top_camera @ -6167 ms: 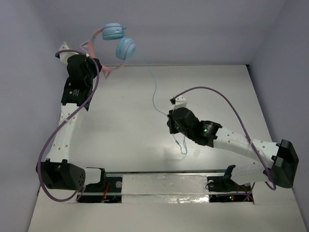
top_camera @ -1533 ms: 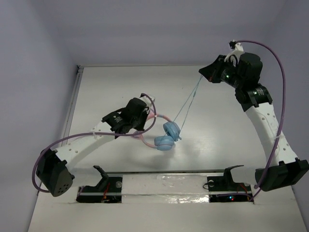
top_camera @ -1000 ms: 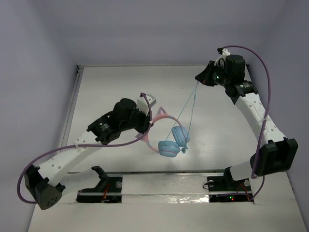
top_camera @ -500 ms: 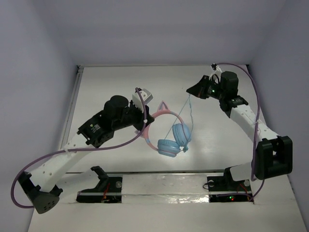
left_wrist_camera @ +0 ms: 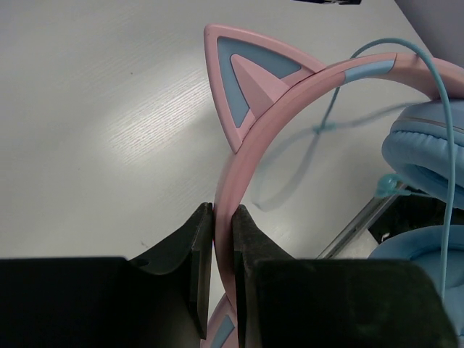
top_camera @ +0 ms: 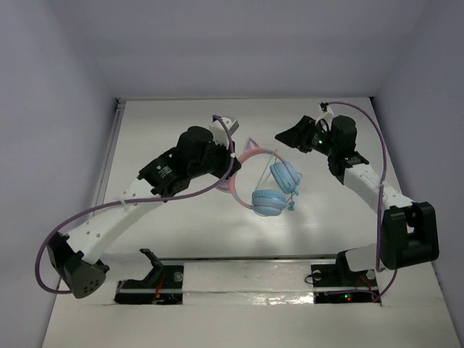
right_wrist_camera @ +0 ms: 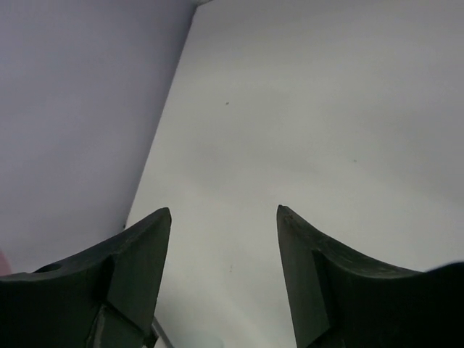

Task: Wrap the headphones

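Top external view is showing the left gripper (top_camera: 230,168) clenching the pink headband of the headphones (top_camera: 270,190) over the middle of the desk (top_camera: 167,119). The headband is arching out to the right from the fingers, and the two light blue ear cups are hanging close together at its far end, toward the near edge of the desk. The right gripper (top_camera: 280,135) is hovering just beyond the top of the headband, pointing left, its jaws standing apart.

Left wrist view is showing the left gripper (left_wrist_camera: 222,217) pinching the headband (left_wrist_camera: 250,138) edge-on between both dark fingers, just below one cat ear. The headphones' shadow is falling on the desk (left_wrist_camera: 94,94) apart from the band, so the band is hanging clear of the surface. The thin light blue cord (left_wrist_camera: 449,145) is looping over the headband and running down across the ear cups (left_wrist_camera: 420,156).

Right wrist view is showing the right gripper (right_wrist_camera: 223,214) released, with only bare desk (right_wrist_camera: 326,109) between its fingers.
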Controlling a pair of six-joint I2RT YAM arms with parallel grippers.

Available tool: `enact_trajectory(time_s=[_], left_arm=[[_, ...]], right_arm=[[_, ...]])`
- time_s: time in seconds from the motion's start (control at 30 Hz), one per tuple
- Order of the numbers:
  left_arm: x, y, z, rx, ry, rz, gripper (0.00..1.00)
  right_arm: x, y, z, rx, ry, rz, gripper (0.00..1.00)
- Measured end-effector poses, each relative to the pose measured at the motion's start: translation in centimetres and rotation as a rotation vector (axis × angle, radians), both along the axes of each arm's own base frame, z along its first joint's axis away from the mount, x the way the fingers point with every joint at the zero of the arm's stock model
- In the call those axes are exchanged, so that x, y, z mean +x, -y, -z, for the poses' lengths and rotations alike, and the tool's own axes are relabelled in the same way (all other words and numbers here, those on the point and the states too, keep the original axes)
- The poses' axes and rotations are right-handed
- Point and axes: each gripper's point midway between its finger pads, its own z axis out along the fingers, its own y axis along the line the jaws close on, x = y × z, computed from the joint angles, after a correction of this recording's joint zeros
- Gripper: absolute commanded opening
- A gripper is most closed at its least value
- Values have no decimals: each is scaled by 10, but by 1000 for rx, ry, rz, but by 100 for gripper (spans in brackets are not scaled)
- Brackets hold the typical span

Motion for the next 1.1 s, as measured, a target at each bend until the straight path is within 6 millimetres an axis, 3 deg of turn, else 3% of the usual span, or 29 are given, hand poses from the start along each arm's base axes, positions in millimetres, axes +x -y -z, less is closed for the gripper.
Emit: enact_trajectory(time_s=[0.13,0.27,0.37,0.47,0.57,0.6,0.63,0.7,0.77,0.87,1.0,1.1], left_arm=[[14,-9,4,-8,-29,-70,0],[38,-33,-5,-67,-34,-176,0],[49,-49,-8,-103,-35,-232,0],[54,-56,-9,-109,-38,-254,0],[53,-59,-7,-106,-46,-253,0],[53,-59,-7,-106,-48,-251,0],[53,-59,-6,-106,-50,-249,0],[54,-60,-6,-106,-52,-248,0],[54,-62,-6,-109,-57,-247,0],[55,-64,-5,-114,-66,-242,0],[59,-64,-7,-94,-83,-244,0],[65,-63,-16,-70,-85,-251,0]], right_arm=[[10,15,10,-35,-34,117,75],[22,36,8,-73,-38,266,78],[34,54,5,-100,-37,372,78],[37,65,0,-107,-23,427,71],[25,70,-25,-91,42,435,45],[18,70,-38,-79,76,430,17],[9,69,-54,-65,118,416,11],[-10,66,-84,-25,200,384,8],[-30,60,-108,9,287,336,10],[-56,49,-113,41,365,237,20],[-71,27,-83,57,374,77,54],[-68,14,-46,63,323,-18,64]])
